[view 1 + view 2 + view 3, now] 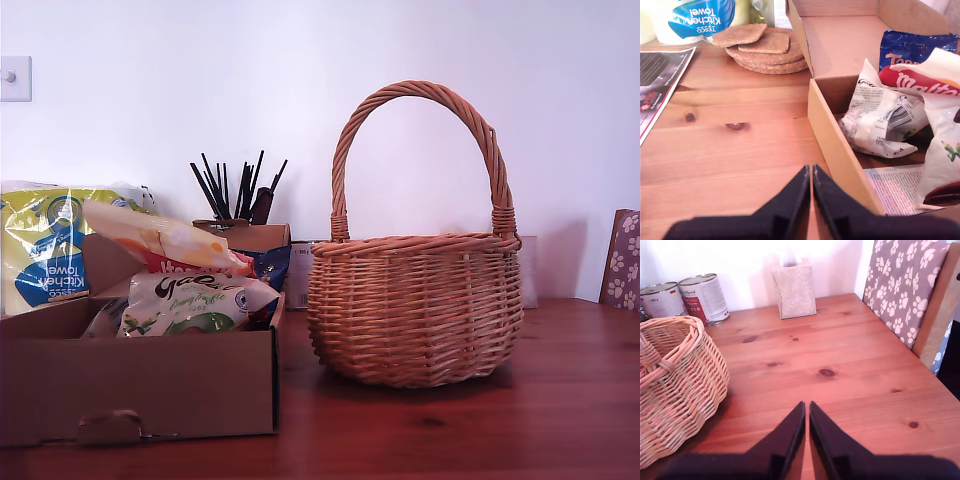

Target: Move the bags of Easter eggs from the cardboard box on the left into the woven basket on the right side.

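Step in hand: the start of the transfer, as I judge it; the bags sit in the cardboard box (150, 385) and nothing shows above the rim of the woven basket (415, 310), whose inside is hidden in both views that show it
Next move: my first gripper (812, 172), the one nearer the box, would need to part its jaws, cross the box's side wall (837, 142) and come down on a bag; the crinkly plastic will likely slip and crumple, so a pinch on a bunched fold seems safest
First gripper: jaws pressed together with only a hairline seam between them, holding nothing, poised over bare wooden table (730, 150) just outside the box wall
Second gripper: my second gripper (807, 410) likewise has its jaws closed and empty, over bare table beside the basket (675, 385), touching neither
Bags: a white and green bag (190, 305) lies at centre left of the exterior view, a yellow-orange and white bag (160, 238) slants above it, and a dark blue bag (268, 265) shows behind them; in the first wrist view a white bag (880, 120) lies against the box wall, with the blue one (912, 47) further in
Box: lower left of the exterior view, flaps up, a tab slot in its front wall
Basket: centre right of the exterior view, upright, handle arched, near the box without touching it
Arms: neither is seen in the exterior view
Surroundings: a kitchen towel pack (40, 250) stands behind the box, cork mats (765, 47) lie stacked beside it, and two tins (685, 300) stand behind the basket
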You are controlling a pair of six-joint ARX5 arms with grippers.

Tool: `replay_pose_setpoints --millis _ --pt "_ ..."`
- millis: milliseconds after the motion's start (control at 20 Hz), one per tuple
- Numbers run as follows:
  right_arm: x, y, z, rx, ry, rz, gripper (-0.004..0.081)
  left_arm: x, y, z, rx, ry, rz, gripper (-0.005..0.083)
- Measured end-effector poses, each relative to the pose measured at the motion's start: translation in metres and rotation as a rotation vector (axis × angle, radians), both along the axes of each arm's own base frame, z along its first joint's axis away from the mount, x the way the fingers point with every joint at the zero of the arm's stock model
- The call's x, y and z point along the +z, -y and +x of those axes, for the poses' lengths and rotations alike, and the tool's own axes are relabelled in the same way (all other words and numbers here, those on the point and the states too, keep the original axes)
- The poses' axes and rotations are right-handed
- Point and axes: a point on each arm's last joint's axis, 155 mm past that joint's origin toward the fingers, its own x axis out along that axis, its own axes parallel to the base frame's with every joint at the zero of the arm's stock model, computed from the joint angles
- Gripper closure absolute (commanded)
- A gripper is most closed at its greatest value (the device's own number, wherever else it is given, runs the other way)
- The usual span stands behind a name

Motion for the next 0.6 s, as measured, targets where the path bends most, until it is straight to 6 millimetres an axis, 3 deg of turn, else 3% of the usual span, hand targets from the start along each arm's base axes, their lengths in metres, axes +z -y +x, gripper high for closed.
replay_pose_setpoints --millis 450,600 --pt "0.0 0.0 0.0 0.004 -0.001 -0.019 0.0782 -0.001 0.001 0.0 -0.004 -0.005 -0.012 0.0795" --pt "0.003 -0.009 0.001 0.053 0.013 -0.011 0.0782 0.01 0.011 0.001 -0.043 0.028 -0.071 0.0795"
